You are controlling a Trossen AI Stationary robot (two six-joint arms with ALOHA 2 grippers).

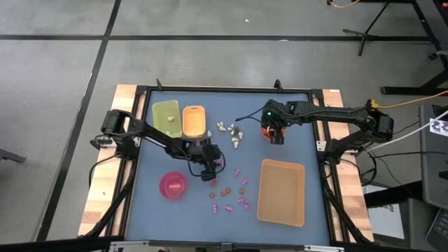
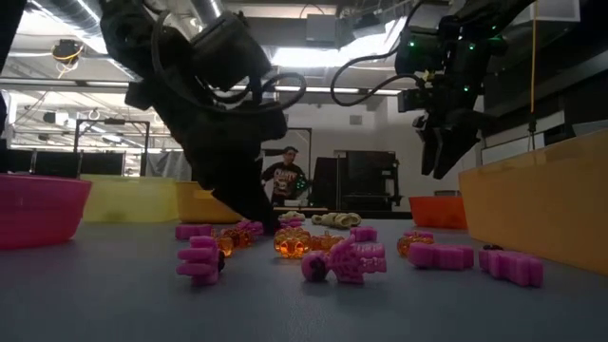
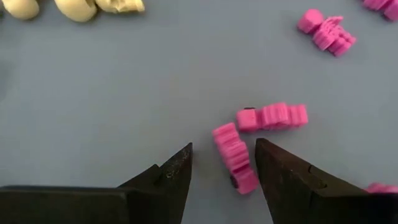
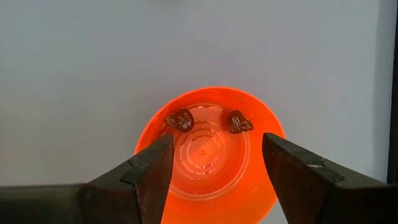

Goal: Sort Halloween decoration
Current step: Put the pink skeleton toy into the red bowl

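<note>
My left gripper (image 1: 211, 170) (image 3: 224, 163) is open and low over the table. Its fingers stand on either side of a magenta-pink trinket (image 3: 235, 155) that lies flat on the mat, closer to one finger. A second pink trinket (image 3: 272, 116) lies just beyond it. More pink trinkets (image 1: 241, 203), orange-brown trinkets (image 1: 224, 190) and cream-white trinkets (image 1: 231, 131) are scattered on the mat. My right gripper (image 1: 275, 134) (image 4: 214, 155) is open and raised above the red bowl (image 4: 208, 149), which holds two dark brown trinkets (image 4: 179, 119).
A pink bowl (image 1: 172, 185) sits on the left arm's near side. A green tray (image 1: 166, 115) and an orange tray (image 1: 193, 120) lie at the far left, and a tan tray (image 1: 282, 191) at the near right. A person (image 2: 282, 176) stands in the room beyond.
</note>
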